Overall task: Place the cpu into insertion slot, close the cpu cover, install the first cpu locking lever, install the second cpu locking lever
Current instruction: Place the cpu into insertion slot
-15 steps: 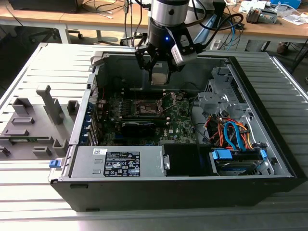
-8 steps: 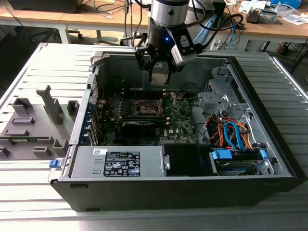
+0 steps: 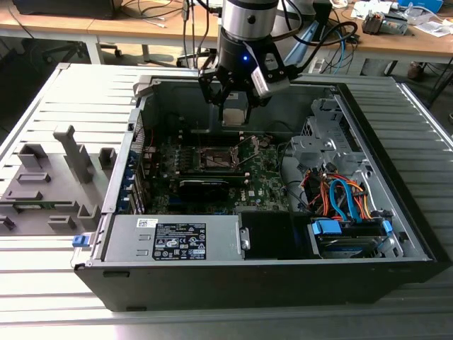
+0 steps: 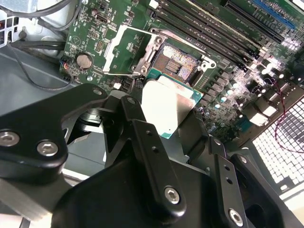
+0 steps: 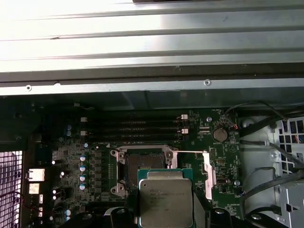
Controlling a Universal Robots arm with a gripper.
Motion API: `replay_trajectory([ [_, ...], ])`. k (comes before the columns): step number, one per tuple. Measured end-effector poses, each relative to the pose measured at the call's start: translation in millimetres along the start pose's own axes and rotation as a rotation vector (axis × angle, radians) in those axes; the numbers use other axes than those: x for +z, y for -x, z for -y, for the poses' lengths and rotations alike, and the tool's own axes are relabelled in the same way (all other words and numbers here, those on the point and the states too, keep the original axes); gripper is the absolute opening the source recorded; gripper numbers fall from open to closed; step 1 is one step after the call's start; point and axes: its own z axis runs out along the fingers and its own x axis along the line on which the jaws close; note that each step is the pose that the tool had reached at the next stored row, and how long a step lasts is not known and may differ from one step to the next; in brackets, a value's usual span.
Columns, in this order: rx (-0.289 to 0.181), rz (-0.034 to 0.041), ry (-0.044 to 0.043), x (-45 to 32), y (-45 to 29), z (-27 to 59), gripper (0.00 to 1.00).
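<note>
Open computer case [image 3: 283, 269] on slatted table [image 3: 85, 92]; motherboard [image 3: 262, 180] inside. Gripper [image 4: 167, 124] above board, jaws clamped on cpu [image 5: 165, 202] edges, spread just chip-wide. cpu cover [image 4: 124, 50] flipped up beside insertion slot [image 4: 179, 64]. cpu held in air near slot, not seated.

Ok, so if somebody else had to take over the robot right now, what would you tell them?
Gripper: shut on the chip, holding it in the air close to the socket.
Socket: empty, nothing seated in it.
Cover: flipped open beside the socket.
Done: the chip is in the grip and near the socket.
Not done: chip seated, cover shut, both locking steps.
</note>
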Motion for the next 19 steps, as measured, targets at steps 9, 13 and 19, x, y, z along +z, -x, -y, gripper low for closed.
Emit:
replay_trajectory([
  [9,0.0,0.0,-0.0001,1.9,-0.1,0.3,0.54],
  [13,0.0,0.0,-0.0001,2.5,-0.4,0.4,0.54],
  [19,0.0,0.0,-0.0004,3.5,-0.7,0.5,0.54],
])
